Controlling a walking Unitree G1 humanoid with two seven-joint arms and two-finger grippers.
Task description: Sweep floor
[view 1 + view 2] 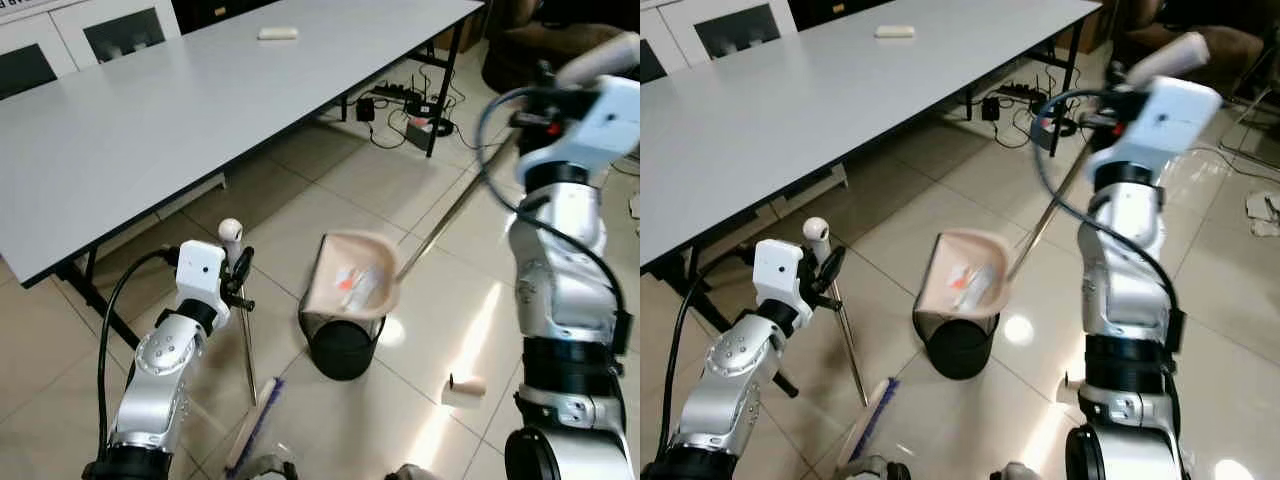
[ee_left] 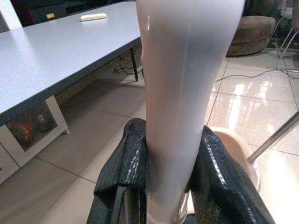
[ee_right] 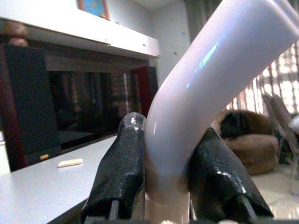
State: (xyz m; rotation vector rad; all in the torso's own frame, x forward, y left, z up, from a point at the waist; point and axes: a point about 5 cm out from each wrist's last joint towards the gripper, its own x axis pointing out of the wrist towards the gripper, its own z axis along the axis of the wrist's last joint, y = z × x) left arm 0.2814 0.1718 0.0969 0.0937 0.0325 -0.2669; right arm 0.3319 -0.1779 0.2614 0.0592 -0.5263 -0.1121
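A pale pink dustpan point(image 1: 350, 278) hangs tilted over the black trash bin point(image 1: 342, 342), with scraps of rubbish lying in it. Its long metal handle point(image 1: 455, 215) runs up to my right gripper point(image 3: 164, 168), which is shut on the handle's white curved grip point(image 3: 205, 88) at the upper right. My left gripper point(image 1: 238, 272) is shut on the broom's white handle point(image 2: 184, 93). The broom's thin metal pole point(image 1: 246, 340) goes down to its brush head point(image 1: 252, 425) on the tiled floor.
A large grey table point(image 1: 180, 110) stands ahead and to the left, its black legs near my left arm. A cardboard roll point(image 1: 466, 387) lies on the floor right of the bin. Cables and a power strip point(image 1: 410, 105) lie under the table's far end.
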